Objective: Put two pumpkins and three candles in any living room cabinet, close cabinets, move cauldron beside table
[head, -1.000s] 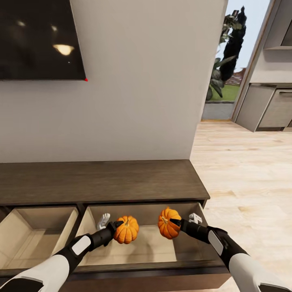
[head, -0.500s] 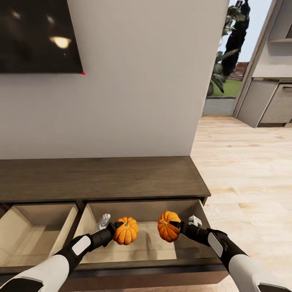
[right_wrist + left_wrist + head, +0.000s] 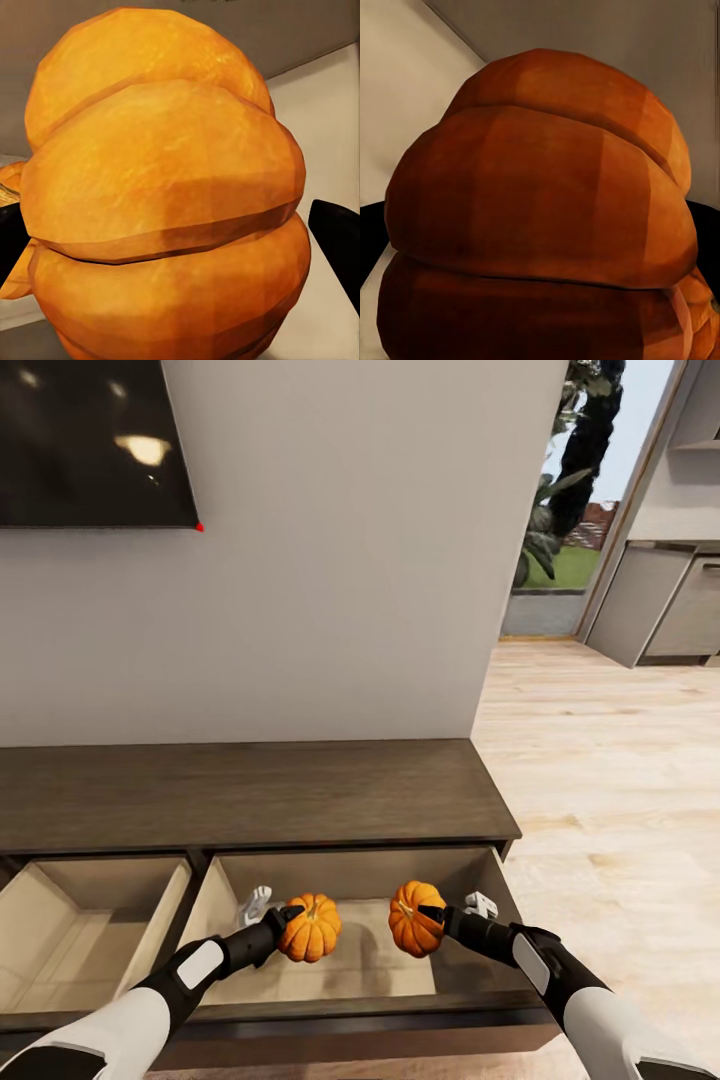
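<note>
Pumpkins: both are in hand, held over the open right-hand drawer (image 3: 330, 950) of the cabinet (image 3: 250, 795). Left gripper (image 3: 290, 922) is clamped on the left pumpkin (image 3: 311, 927); right gripper (image 3: 428, 913) is clamped on the right pumpkin (image 3: 414, 918). Both hang above the pale drawer floor, near each other but apart, w/ a gap of bare floor between them. Close views confirm the hold: left pumpkin (image 3: 540, 217) sits tight between dark finger edges, and the right pumpkin (image 3: 165, 202) has a black fingertip (image 3: 337, 240) at its side.

What's changed over the last second: not much w/ the load. Arms and pumpkins sit at nearly the same spot in the head view, maybe a touch lower. The TV (image 3: 95, 440) and cabinet top have slid up-frame, so the head or trunk has tilted down or the base crept closer; that's camera motion, not the furniture. More drawer interior shows now.

Meaning for the task, as I read it: approach is done, next is lower and release both inside. Left-hand drawer (image 3: 90, 930) is also open, so two drawers need shutting later. Candles and cauldron are yet to be dealt w/. Risk: round pumpkins may roll on release, so let go low.
</note>
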